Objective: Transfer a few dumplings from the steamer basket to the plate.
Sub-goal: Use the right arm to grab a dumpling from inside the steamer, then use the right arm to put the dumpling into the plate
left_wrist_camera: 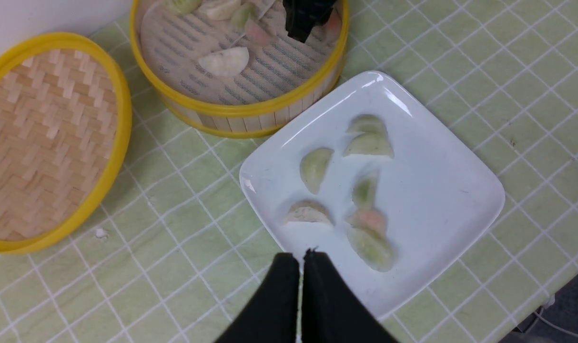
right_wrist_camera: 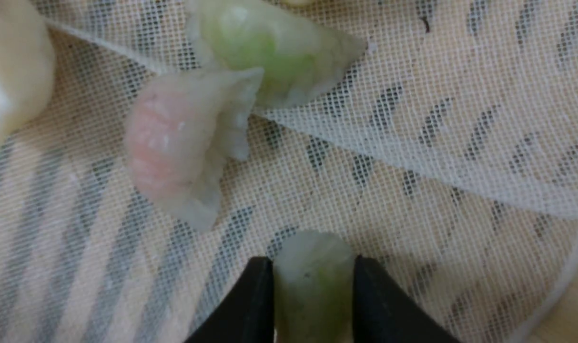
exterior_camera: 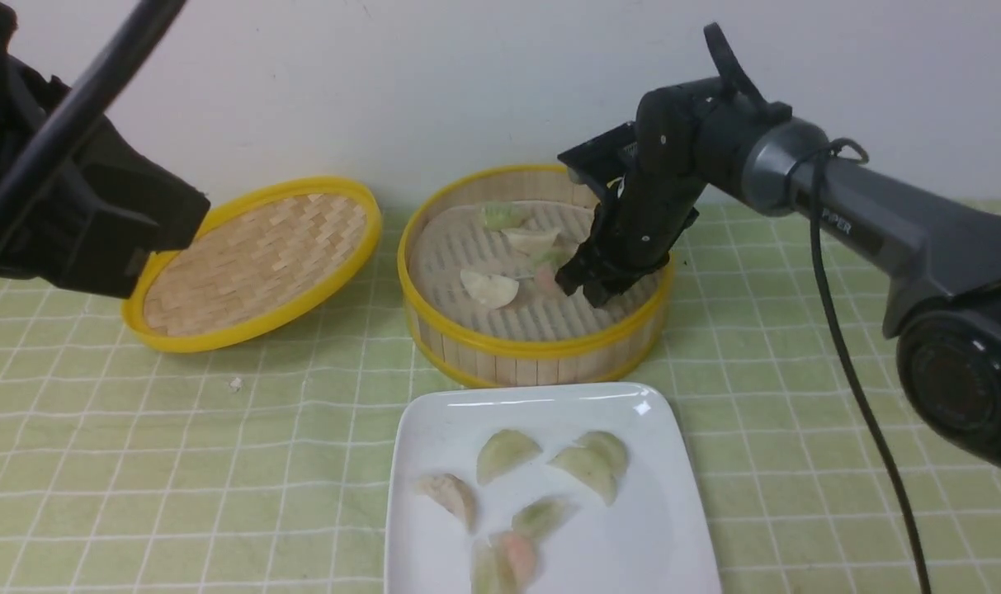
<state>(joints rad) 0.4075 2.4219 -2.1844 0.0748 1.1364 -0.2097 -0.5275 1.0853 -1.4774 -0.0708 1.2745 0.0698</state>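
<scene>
The steamer basket (exterior_camera: 533, 345) stands behind the plate (exterior_camera: 657, 528). Inside it lie several dumplings, among them a whitish one (exterior_camera: 489, 288). My right gripper (exterior_camera: 587, 289) reaches down into the basket's right side. In the right wrist view the right gripper (right_wrist_camera: 312, 261) is shut on a pale green dumpling (right_wrist_camera: 312, 295) just over the mesh liner. A pink dumpling (right_wrist_camera: 169, 143) and a green one (right_wrist_camera: 269, 52) lie close by. Several dumplings rest on the plate (left_wrist_camera: 441, 200). My left gripper (left_wrist_camera: 300, 257) is shut and empty, high up at the far left.
The woven yellow-rimmed lid (exterior_camera: 252, 264) leans on the cloth left of the basket. My left arm (exterior_camera: 79, 214) hangs at the far left, above the lid's edge. A green checked cloth (exterior_camera: 178, 462) covers the table. A small crumb (exterior_camera: 236, 384) lies in front of the lid.
</scene>
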